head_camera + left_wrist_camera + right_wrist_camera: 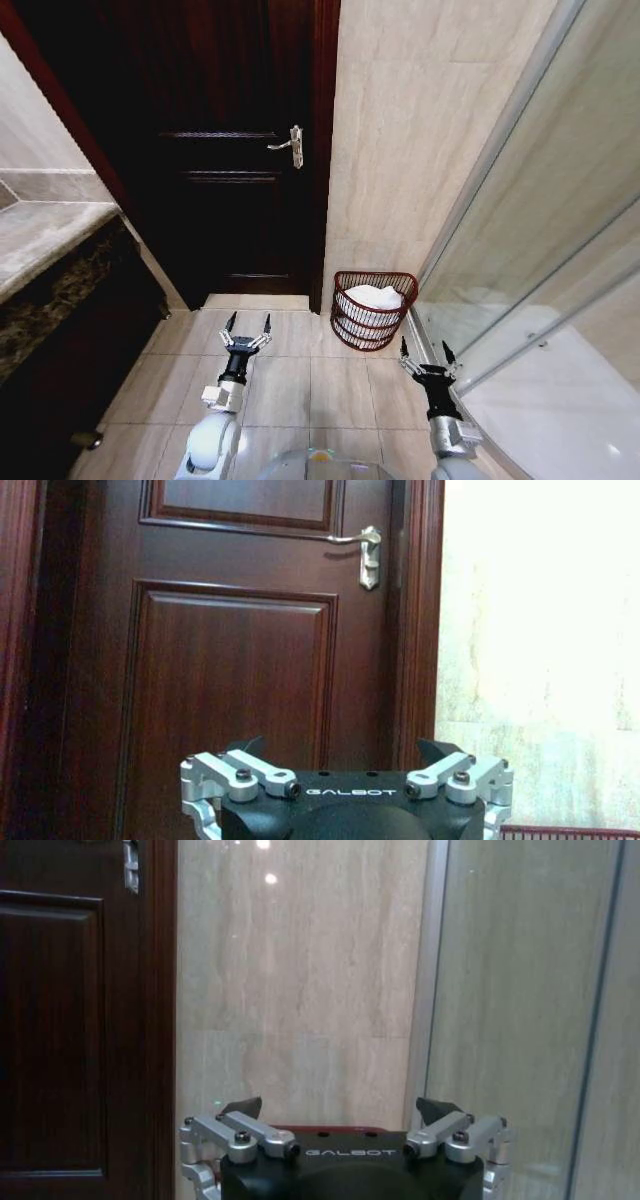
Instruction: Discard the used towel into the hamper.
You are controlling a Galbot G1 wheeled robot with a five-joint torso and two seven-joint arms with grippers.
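Head view takes in a tiled bathroom floor with the hamper [373, 310] standing against the beige wall, just beside the dark wooden door [225, 150] and close to the glass shower partition [530, 230]. A white towel [374, 296] lies bunched inside the hamper, its top showing above the reddish-brown wire rim. The left gripper [247, 328] hangs low over the floor in front of the door, fingers spread apart and holding nothing. The right gripper [423, 349] is held out near the foot of the shower partition, just short of the hamper, its fingers likewise apart and empty. From the left wrist, the silver door handle [368, 553] sits high above the splayed fingers [245, 745], and a sliver of the hamper's rim shows at the lower corner.
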